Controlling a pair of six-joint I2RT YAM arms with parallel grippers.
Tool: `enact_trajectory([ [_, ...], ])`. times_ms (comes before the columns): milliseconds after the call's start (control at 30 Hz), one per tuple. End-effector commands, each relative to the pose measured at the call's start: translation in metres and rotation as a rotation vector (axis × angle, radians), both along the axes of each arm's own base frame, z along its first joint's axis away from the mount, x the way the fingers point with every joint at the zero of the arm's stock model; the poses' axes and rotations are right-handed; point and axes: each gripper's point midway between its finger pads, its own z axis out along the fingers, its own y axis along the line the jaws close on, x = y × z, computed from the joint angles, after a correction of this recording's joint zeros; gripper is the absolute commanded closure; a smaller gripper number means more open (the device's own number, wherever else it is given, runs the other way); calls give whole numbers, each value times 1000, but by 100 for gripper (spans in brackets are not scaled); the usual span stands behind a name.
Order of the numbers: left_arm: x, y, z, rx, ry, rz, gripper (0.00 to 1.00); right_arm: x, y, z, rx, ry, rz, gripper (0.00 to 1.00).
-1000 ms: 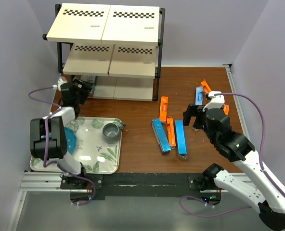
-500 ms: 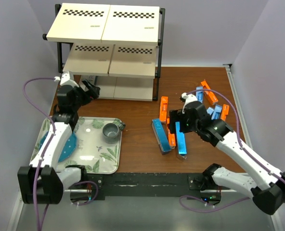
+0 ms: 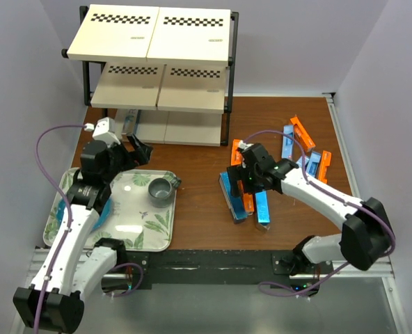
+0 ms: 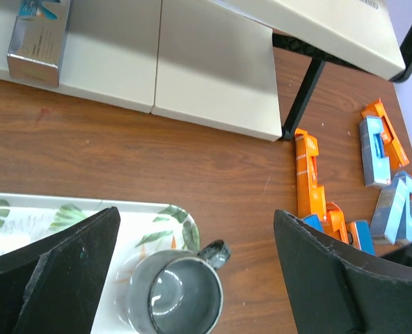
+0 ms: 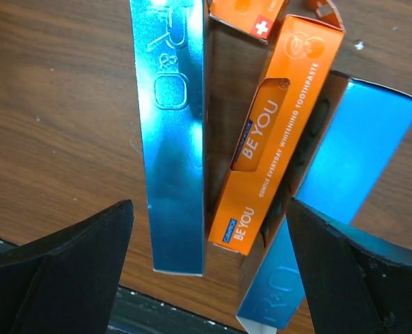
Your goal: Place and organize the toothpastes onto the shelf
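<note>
- The left gripper [image 3: 136, 149] hangs above the table [image 3: 199, 223], between the shelf [image 3: 157, 42] and the tray [image 3: 161, 240]; its jaws are spread wide with nothing between them
- In the left wrist view its fingers [image 4: 60, 271] frame the tray's corner, where a grey mug [image 4: 178, 296] stands upright, handle towards the bare wood
- One toothpaste, a silver box [image 4: 37, 33], lies on the shelf's bottom board, at its left side, one end facing out
- The right gripper [image 3: 246, 179] hovers over the middle cluster [image 3: 262, 205] of toothpastes on the table, right of the tray; jaws spread, pinching nothing
- Below it in the right wrist view: a shiny blue box [image 5: 175, 125] on the left, an orange box [image 5: 272, 139] lettered BE YOU just beside it, tilted, its edge overlapping a second blue box [image 5: 345, 153] on the right
- Whether the right fingers [image 5: 74, 271] touch any box cannot be told
- A second heap [image 3: 288, 142] of orange and light blue boxes lies at the table's right, near the back, crossing one another
- A blue plate [image 3: 103, 211] lies on the tray's left part, mostly hidden by the left arm
</note>
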Motion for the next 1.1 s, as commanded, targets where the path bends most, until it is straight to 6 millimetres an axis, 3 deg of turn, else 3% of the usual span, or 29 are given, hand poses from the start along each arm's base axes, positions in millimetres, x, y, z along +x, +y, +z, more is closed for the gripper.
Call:
enact_trajectory([
  [0, -18, -4, -15, 25, 33, -54, 2, 10, 29, 3, 47, -22, 53, 6],
  [300, -33, -13, -22, 21, 61, -117, 2, -8, 60, -19, -8, 18, 81, 16],
  [433, -35, -17, -23, 33, 72, -140, 2, -12, 59, -23, -74, 2, 62, 32],
  [633, -38, -24, -21, 43, 70, -171, 2, -28, 68, -21, -184, -42, 98, 43],
  [900, -41, -28, -24, 64, 84, -194, 2, -51, 85, -30, -444, -161, 171, 60],
  [1067, -42, -30, -24, 67, 87, -197, 2, -64, 96, -25, -622, -269, 241, 69],
])
